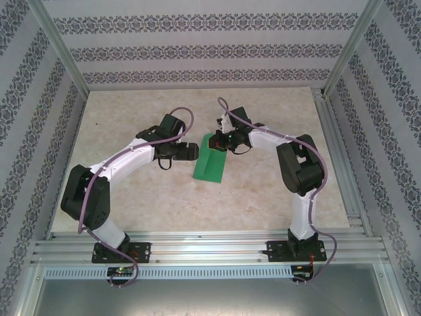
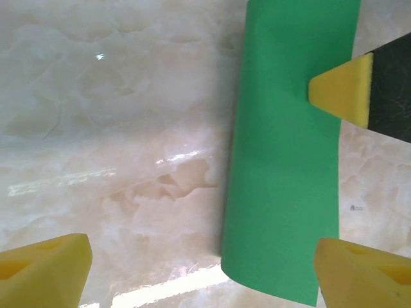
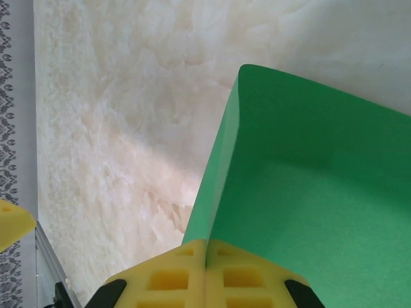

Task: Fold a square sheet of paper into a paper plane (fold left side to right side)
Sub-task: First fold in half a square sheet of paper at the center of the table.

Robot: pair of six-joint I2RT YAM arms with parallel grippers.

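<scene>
Where the two arms meet over the middle of the marble-patterned desk (image 1: 131, 197), the square sheet of paper (image 1: 210, 164) lies as a narrow green oblong, plainly longer than it is wide. Its long axis runs from the near side of the desk toward the far side, the far end leaning slightly to the right in the top view. The near end is cut square and lies flat on the desk, while the far end appears narrower and rises to the right pincer (image 1: 220, 140). The right pincer is clenched on that far end: in the right wrist view its two yellow pads (image 3: 176, 279) meet with no gap, the green edge caught between them. From that grip the paper bends along a line running away from the pads, one part standing steeply on the left with a curved upper edge, the other spreading broad on the right. The left pincer (image 1: 195, 152) is released, just beside the sheet's left long edge and holding nothing. In the left wrist view its yellow fingers (image 2: 42, 266) stand wide apart at the lower corners, one over bare desk and the other overlapping the paper's lower corner, though contact there cannot be told. The green strip runs from top to bottom of that view, and a yellow fingertip of the right pincer meets its right edge near the top.
</scene>
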